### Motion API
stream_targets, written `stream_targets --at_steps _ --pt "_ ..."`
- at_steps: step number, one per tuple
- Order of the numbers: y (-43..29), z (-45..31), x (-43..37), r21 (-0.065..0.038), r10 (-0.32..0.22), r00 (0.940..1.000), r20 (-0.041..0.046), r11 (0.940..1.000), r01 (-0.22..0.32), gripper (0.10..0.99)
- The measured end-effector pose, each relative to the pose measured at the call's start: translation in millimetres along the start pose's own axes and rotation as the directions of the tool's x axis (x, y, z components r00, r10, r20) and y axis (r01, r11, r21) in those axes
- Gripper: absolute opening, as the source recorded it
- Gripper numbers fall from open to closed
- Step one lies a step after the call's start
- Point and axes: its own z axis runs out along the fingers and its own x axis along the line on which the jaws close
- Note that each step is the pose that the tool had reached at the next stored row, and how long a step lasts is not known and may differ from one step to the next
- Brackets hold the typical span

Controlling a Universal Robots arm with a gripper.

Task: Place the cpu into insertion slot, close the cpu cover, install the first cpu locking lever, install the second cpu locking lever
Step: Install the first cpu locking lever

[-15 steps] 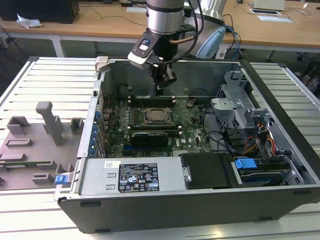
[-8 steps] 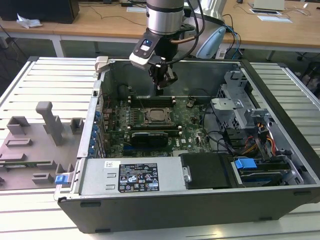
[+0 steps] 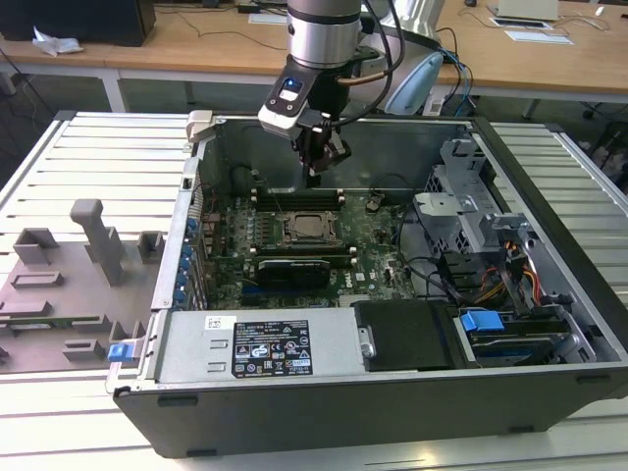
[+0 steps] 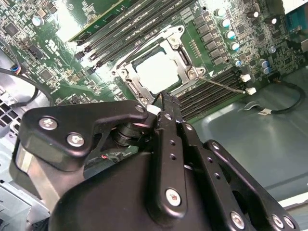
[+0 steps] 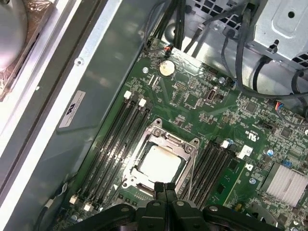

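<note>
The cpu (image 5: 159,161) lies flat in the insertion slot (image 3: 306,241) on the green motherboard, its pale top showing through the window of the cpu cover (image 5: 186,144). The cover's grey frame lies down around the chip (image 4: 156,71). A thin metal locking lever (image 4: 221,84) runs out from one socket corner beside the memory slots. My gripper (image 3: 314,177) hangs above the far edge of the socket inside the case. Its black fingers (image 5: 165,188) are shut together with nothing between them, just off one side of the socket in both wrist views.
The open computer case (image 3: 324,402) surrounds the board, with drive cages and cables (image 3: 481,235) on the exterior view's right. Black memory slots (image 5: 113,144) flank the socket. A grey fixture tray (image 3: 69,285) sits on the exterior view's left.
</note>
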Motion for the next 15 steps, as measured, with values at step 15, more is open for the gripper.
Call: stream_targets --at_steps 15 --pt "0.0 0.0 0.0 -0.001 -0.095 0.9955 0.0002 0.9955 0.095 0.106"
